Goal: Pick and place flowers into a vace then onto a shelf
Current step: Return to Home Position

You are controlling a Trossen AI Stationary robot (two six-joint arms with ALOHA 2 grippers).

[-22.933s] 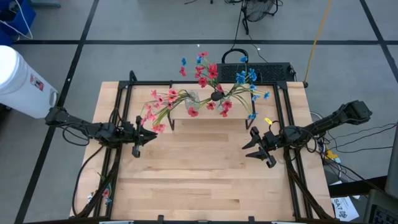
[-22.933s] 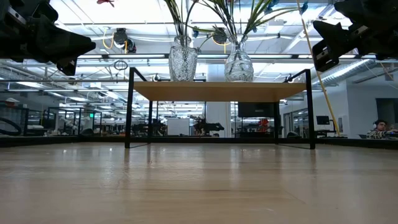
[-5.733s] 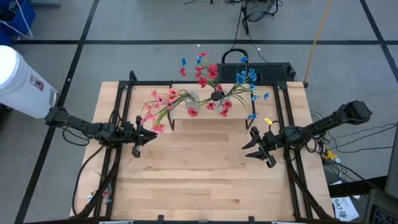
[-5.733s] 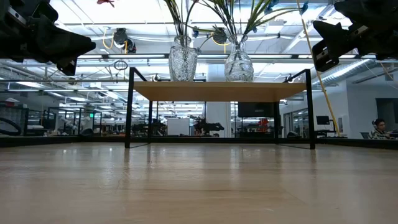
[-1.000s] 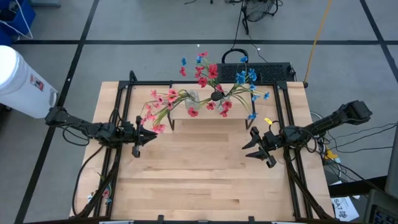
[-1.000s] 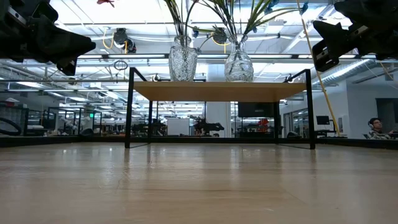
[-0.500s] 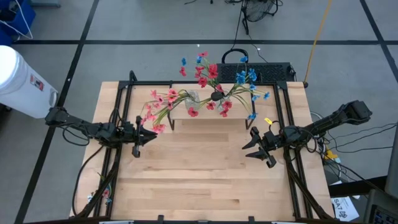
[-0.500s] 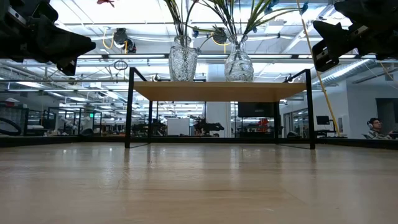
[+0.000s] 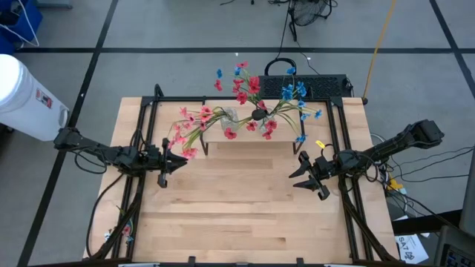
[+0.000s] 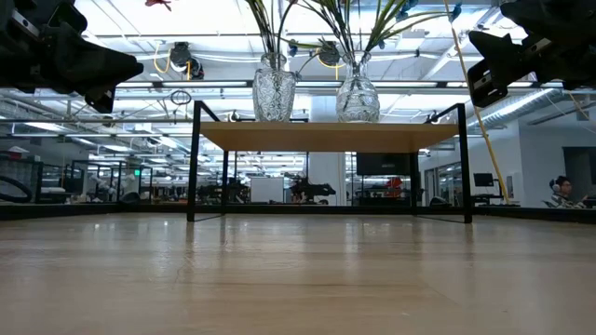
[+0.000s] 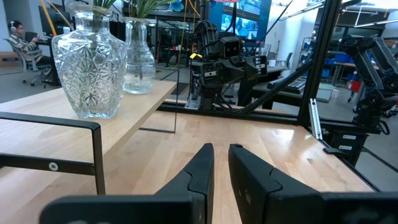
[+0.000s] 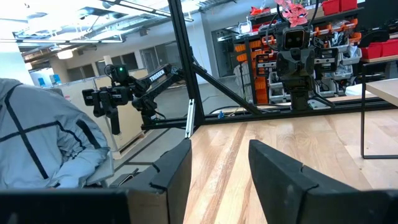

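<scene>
Nothing has moved since the earlier frame: the flowers [image 9: 245, 111] stay in two glass vases [image 10: 276, 88] on the shelf [image 10: 328, 136]. The left gripper [image 9: 165, 159], fingers nearly together, and the right gripper [image 9: 310, 176], fingers spread, hover empty at mid-frame left and right.

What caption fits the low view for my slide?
Two cut-glass vases holding the flowers stand on the shelf; the left gripper and right gripper hang empty above the table.
</scene>
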